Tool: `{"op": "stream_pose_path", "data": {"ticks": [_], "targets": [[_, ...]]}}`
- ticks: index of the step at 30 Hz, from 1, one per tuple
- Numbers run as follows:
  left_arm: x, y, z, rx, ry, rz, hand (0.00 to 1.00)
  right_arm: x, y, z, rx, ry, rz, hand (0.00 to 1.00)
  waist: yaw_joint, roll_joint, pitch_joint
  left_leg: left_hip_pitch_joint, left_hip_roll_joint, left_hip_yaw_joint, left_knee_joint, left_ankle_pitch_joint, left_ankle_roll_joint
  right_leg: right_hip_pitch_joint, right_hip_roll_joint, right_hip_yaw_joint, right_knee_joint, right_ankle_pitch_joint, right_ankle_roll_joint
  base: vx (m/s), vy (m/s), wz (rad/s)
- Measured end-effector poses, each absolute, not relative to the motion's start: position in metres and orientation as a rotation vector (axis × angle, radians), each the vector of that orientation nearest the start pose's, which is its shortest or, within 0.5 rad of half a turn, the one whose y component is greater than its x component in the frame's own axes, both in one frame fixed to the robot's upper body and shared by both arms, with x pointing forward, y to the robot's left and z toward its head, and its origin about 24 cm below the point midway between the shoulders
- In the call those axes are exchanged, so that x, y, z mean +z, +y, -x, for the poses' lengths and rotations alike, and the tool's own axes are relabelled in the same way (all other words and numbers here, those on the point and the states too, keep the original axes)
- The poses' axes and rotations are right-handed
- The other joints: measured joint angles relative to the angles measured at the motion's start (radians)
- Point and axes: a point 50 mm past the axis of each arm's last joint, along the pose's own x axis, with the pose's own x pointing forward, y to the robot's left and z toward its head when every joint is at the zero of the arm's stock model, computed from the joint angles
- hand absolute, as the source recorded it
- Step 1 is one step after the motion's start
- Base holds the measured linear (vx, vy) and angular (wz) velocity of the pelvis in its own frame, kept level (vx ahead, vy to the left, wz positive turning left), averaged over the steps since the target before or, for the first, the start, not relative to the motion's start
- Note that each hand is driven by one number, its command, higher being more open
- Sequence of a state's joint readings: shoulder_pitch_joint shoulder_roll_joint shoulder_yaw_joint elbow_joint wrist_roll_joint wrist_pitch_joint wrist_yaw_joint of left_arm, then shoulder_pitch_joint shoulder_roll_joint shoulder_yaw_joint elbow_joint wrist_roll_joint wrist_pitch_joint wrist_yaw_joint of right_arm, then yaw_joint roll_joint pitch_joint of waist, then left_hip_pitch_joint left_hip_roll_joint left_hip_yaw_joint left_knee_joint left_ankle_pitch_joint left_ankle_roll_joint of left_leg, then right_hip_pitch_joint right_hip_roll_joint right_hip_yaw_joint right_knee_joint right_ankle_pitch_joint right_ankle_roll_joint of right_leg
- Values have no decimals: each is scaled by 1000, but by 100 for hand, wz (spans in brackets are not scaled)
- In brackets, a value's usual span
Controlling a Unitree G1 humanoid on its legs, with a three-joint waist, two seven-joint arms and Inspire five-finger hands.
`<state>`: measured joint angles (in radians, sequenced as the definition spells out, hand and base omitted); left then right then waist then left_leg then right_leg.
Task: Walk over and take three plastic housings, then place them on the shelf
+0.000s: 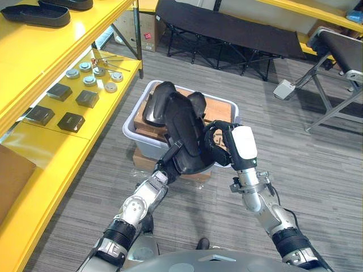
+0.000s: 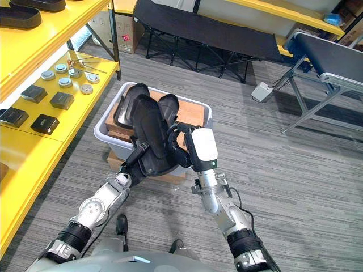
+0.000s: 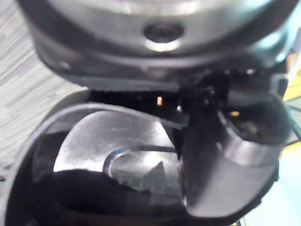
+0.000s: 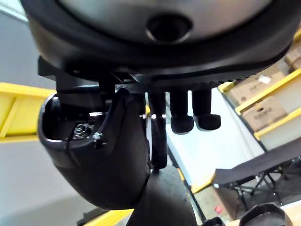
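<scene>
The right hand (image 1: 241, 144) is clamping the housing (image 1: 184, 127) above the bin (image 1: 144, 148), the left hand gripping it too, so carrying it to the shelf (image 1: 51, 147) is likely coming next.

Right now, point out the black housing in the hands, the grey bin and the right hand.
black housing (image 1: 182, 127), left eye view, curved back.
grey bin (image 1: 142, 146), left eye view, front wall.
right hand (image 1: 244, 144), left eye view, white cover.
</scene>
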<state>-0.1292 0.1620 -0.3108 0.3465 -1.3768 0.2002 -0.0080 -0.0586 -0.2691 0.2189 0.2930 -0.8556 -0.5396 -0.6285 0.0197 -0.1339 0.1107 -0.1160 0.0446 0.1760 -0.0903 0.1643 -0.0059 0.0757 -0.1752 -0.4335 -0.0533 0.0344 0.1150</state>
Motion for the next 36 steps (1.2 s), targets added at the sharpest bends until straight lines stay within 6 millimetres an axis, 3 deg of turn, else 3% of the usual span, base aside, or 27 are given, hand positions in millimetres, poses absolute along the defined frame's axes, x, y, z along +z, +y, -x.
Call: {"op": "stream_pose_path", "data": {"ticks": [9, 14, 17, 20, 21, 23, 24, 25, 27, 31, 36], "targets": [[-14, 98, -256, -214, 434, 1107, 0, 35, -134, -231, -37, -630, 836, 100, -1, 1, -3, -3, 0, 8, 0, -1, 1, -7, -6, 1, 0, -3, -4, 0, 0, -1], [18, 101, -264, -236, 242, 926, 0, 47, -135, -230, -142, -622, 765, 100, 2, 9, -7, -15, -1, 13, 1, 0, 1, -24, -2, -1, 11, -7, -9, 2, 1, -1], [46, 112, -269, -140, 52, 822, 0, 65, -142, -233, -267, -630, 662, 100, -1, 20, -13, -2, -3, 15, 3, 5, 8, -20, -8, 1, 22, -8, -8, 28, 22, -3], [61, 137, -272, 43, -102, 774, 0, 76, -154, -232, -355, -629, 631, 100, -15, 48, -30, 4, -5, 15, 1, 3, 5, -22, -12, 0, 31, -16, -6, 0, 0, 0], [63, 155, -269, 168, -156, 713, 0, 76, -165, -230, -420, -598, 613, 100, -23, 60, -37, 5, -4, 15, 0, -1, 0, -22, -11, 0, 32, -21, -9, 0, 0, 0], [59, 189, -257, 396, -215, 594, 0, 70, -189, -224, -552, -505, 590, 100, -29, 79, -49, 10, -2, 22, 0, -3, -2, -20, -11, 4, 32, -24, -8, 7, 5, -7], [57, 197, -253, 453, -224, 566, 0, 67, -197, -221, -590, -474, 586, 100, -29, 83, -51, 11, -1, 23, 0, -3, -2, -19, -11, 4, 32, -25, -8, 19, 5, -5], [55, 213, -241, 586, -239, 468, 0, 58, -215, -210, -669, -397, 580, 100, -24, 91, -56, 15, 0, 26, 0, -5, -4, -16, -10, 4, 29, -26, -9, 0, 0, 0], [53, 224, -230, 695, -243, 382, 0, 50, -226, -200, -726, -332, 566, 100, -25, 96, -59, 17, 1, 28, 0, -12, -8, -13, -10, 6, 24, -26, -9, 9, 6, -2], [57, 227, -219, 817, -269, 180, 0, 33, -231, -181, -782, -223, 501, 100, -29, 105, -67, 18, 2, 36, 0, -15, -10, -14, -12, 15, 16, -25, -8, 8, 23, -5], [60, 226, -212, 785, -286, 137, 0, 21, -228, -171, -803, -142, 416, 100, -53, 107, -94, 17, 0, 44, 0, -22, -9, -20, -14, 25, 15, -25, -8, 29, 17, -6]]}}
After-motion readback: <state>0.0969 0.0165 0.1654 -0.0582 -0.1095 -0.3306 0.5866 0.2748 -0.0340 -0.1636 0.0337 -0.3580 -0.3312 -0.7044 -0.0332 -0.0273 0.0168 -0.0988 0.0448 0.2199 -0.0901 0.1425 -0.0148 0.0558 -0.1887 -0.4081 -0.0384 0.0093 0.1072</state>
